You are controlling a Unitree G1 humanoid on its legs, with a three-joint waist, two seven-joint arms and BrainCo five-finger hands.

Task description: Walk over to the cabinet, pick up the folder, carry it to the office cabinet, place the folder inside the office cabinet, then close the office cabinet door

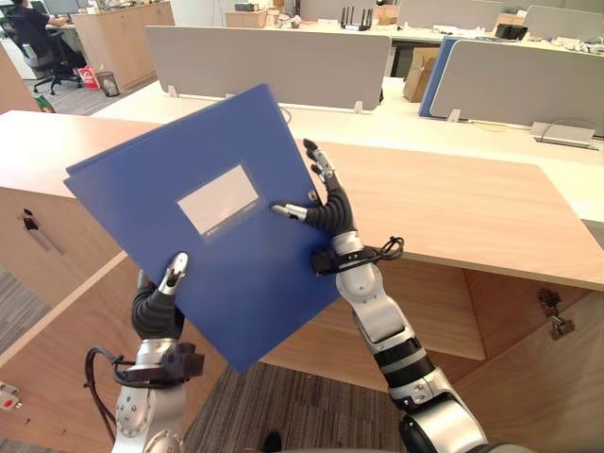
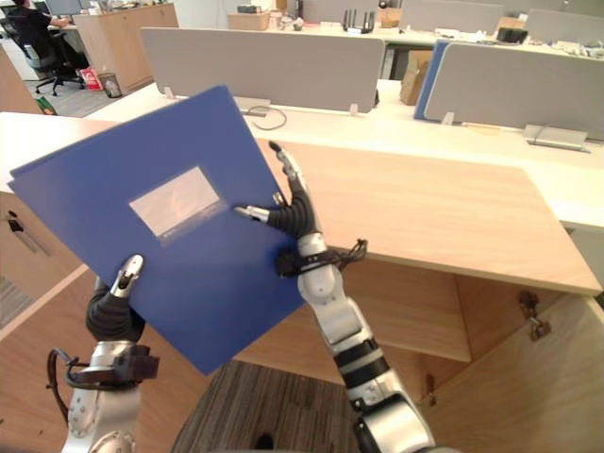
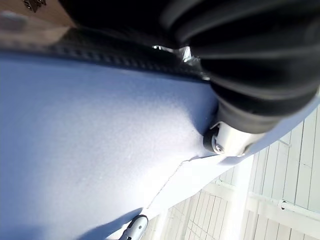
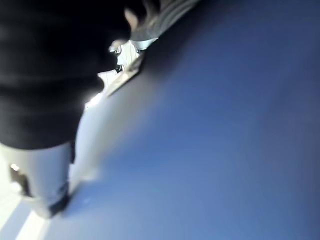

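Observation:
I hold a blue folder [image 1: 217, 245] with a pale label tilted in the air in front of me, gripped by my left hand. My left hand [image 1: 156, 307] pinches its lower left edge, thumb on the front cover. My right hand [image 1: 330, 212] is open at the right edge, its thumb laid on the cover and its fingers running up behind the edge. Up close, the folder's blue cover [image 3: 100, 150] lies under the left thumb [image 3: 230, 137] and spreads past my right hand [image 4: 225, 150]. Behind the folder stands the wooden office cabinet [image 1: 453, 208], its inner shelf [image 1: 425, 302] showing.
An open cabinet door [image 1: 547, 377] with a metal latch hangs at lower right, and another wooden panel [image 1: 57, 330] slants at lower left. Grey desk dividers [image 1: 274, 61] and desks stand beyond the cabinet. A person [image 1: 33, 28] sits at far upper left.

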